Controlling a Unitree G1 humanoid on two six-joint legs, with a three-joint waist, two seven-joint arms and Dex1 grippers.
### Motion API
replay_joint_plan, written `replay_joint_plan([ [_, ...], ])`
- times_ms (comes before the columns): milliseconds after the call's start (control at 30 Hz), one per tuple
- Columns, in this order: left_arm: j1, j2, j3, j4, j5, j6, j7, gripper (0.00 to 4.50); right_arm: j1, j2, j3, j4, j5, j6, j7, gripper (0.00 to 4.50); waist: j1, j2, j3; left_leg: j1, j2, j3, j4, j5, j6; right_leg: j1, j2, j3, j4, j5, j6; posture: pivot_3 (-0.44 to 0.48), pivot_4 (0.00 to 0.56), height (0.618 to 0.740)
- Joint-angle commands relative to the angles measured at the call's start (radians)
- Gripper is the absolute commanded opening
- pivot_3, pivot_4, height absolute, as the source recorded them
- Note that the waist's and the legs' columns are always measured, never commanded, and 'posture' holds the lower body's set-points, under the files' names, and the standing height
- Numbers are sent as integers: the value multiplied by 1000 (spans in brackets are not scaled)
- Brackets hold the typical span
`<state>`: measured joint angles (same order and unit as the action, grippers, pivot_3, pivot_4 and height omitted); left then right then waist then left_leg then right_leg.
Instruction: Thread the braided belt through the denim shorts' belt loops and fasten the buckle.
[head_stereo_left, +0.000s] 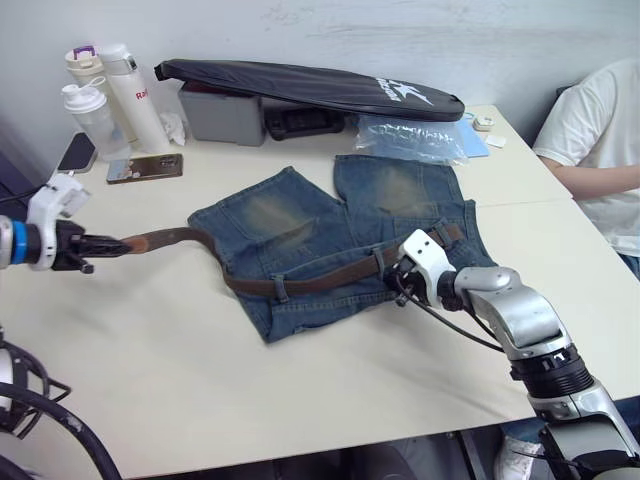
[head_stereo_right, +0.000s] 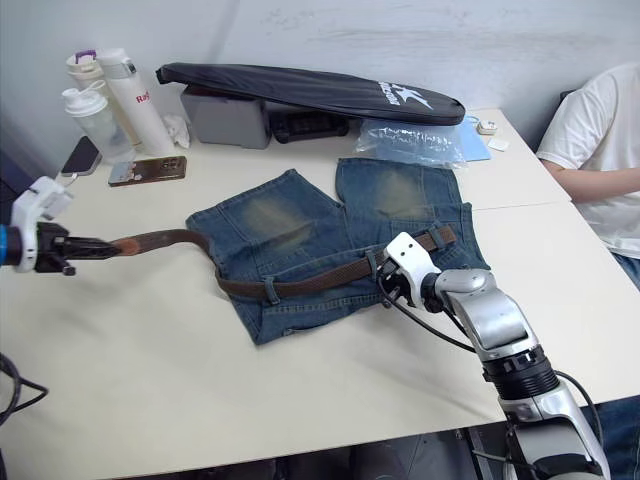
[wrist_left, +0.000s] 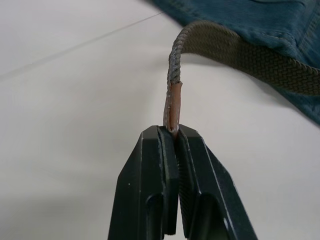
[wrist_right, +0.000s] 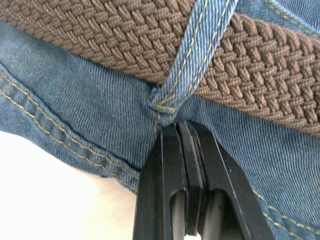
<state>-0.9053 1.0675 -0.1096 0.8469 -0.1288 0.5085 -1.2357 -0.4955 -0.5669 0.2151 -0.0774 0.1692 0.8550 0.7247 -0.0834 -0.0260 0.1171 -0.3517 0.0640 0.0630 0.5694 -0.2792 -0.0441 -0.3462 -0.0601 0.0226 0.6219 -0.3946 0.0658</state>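
Left wrist view: left claw (wrist_left: 173, 134) pinches braided belt (wrist_left: 235, 50) tip.

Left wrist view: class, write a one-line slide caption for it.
Left gripper shut on the tan tip of the belt, strap arching back to the shorts over the table.

The denim shorts (head_stereo_left: 340, 245) lie flat in the middle of the table (head_stereo_left: 300, 390), with the waistband toward the robot and the legs pointing away. The braided belt (head_stereo_left: 300, 280) runs along the waistband, under a belt loop (wrist_right: 192, 55), and its free end reaches out to the left of the shorts. The left gripper (wrist_left: 172, 145) holds this end above the table, well left of the shorts. The right gripper (wrist_right: 182, 137) sits at the waistband on the right side, just beside the belt loop. Behind the shorts lie a long flat bag (head_stereo_left: 310, 85) and a plastic bag (head_stereo_left: 415, 138). Bottles (head_stereo_left: 105, 95) stand at the far left corner, with a phone (head_stereo_left: 145, 167) before them. A person (head_stereo_left: 600, 140) sits at the far right.
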Motion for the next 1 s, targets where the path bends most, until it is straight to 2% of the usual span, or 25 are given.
replay_joint_plan([
  [33,-46,-43,10,62,51,-203,37,61,64,15,40,11,1,66,-10,0,0,1,0,0,0,0,0,0,0,0,0,0,0,0,0,0,150,740],
  [133,-110,-91,18,148,65,-219,26,61,86,11,30,-22,5,84,-20,0,7,1,0,0,0,-1,1,0,1,0,0,-3,0,1,2,0,150,740],
  [300,-209,-110,53,275,77,-246,52,1940,111,4,11,-68,15,113,-32,0,13,1,1,-1,0,-2,6,-2,4,2,0,-4,2,2,3,0,150,740],
  [433,-269,-90,102,344,90,-325,194,3738,126,-10,0,-104,26,132,-26,0,23,1,1,-1,-1,-1,8,-5,9,3,1,-5,1,2,5,0,150,740],
  [500,-287,-77,127,354,84,-347,213,4420,128,-23,-7,-128,38,135,-12,0,28,1,1,-1,-1,-1,8,-5,10,3,1,-5,2,3,5,0,150,740],
  [567,-294,-67,148,355,79,-362,207,4420,124,-42,-15,-157,49,140,1,0,32,1,3,-1,-1,-1,9,-5,10,3,1,-6,4,3,5,0,150,740],
  [633,-286,-64,166,330,63,-369,149,4420,114,-74,-28,-204,67,123,34,0,33,3,5,-1,-1,-1,9,-5,10,4,0,-8,4,3,6,0,150,740],
  [767,-209,-81,187,194,-10,-297,-73,4420,101,-172,-66,-318,106,19,145,0,44,9,15,-3,-2,-2,11,-5,10,4,0,-9,3,3,7,0,150,740],
  [800,-174,-87,189,133,-35,-257,-122,4420,95,-185,-87,-337,122,21,157,0,46,11,16,-3,-2,-1,12,-5,10,4,0,-9,3,4,7,0,150,740],
  [900,-6,-74,172,-236,-210,110,-299,4420,78,-235,-153,-390,183,58,194,0,48,15,19,-3,-2,-2,12,-5,9,5,1,-8,4,4,8,0,150,740],
  [1000,130,-67,169,-528,-301,248,-311,4420,65,-280,-230,-425,265,130,219,0,48,15,21,-4,-1,-3,14,-4,9,6,1,-8,4,4,8,0,150,740],
])
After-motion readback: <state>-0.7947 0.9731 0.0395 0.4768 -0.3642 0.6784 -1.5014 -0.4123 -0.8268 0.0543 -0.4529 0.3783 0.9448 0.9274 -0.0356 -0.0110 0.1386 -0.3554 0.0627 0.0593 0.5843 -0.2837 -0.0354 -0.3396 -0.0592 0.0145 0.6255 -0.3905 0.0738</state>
